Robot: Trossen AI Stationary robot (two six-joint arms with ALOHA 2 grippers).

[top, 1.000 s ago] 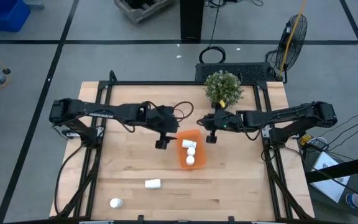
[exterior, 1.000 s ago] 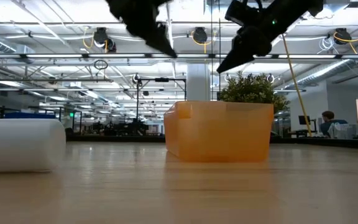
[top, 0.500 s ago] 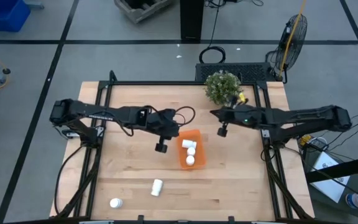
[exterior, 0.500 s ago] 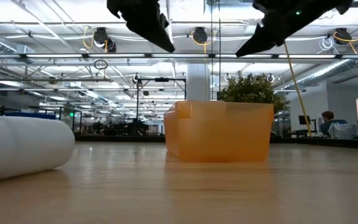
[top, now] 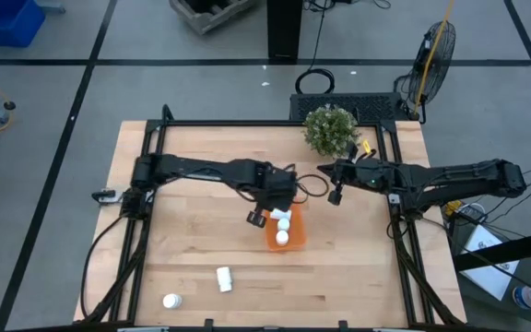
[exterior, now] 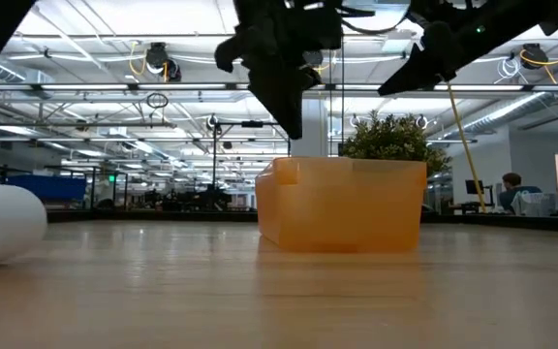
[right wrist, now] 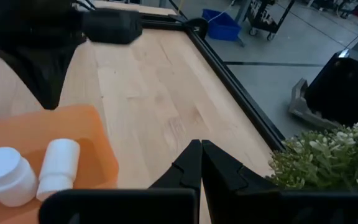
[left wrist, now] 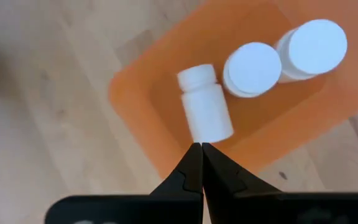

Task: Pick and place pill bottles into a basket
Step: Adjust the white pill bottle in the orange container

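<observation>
The basket, an orange tray (top: 276, 242), stands mid-table and holds three white pill bottles: one lying (left wrist: 205, 112) and two upright (left wrist: 252, 68) (left wrist: 309, 46). Another bottle (top: 223, 278) lies on its side on the wood nearer the front. A third loose one (top: 171, 301) sits by the front left edge. My left gripper (top: 256, 219) hangs shut just above the tray's left rim (left wrist: 135, 118), pointing steeply down, with nothing between its fingers. Shut and holding nothing as well, my right gripper (top: 336, 195) hovers to the right of the tray.
A green bushy plant (top: 330, 129) stands at the far edge, behind the right gripper. A black frame rail (right wrist: 229, 81) runs along the table's border. Bare wood lies in front of the tray, around the two loose bottles.
My left gripper has gone toward the table's right edge, up to the tray's left rim, sinking a little and tipping steeper. My right gripper has drawn back from the tray toward the right edge. The lying bottle on the wood has rolled and turned about a little.
</observation>
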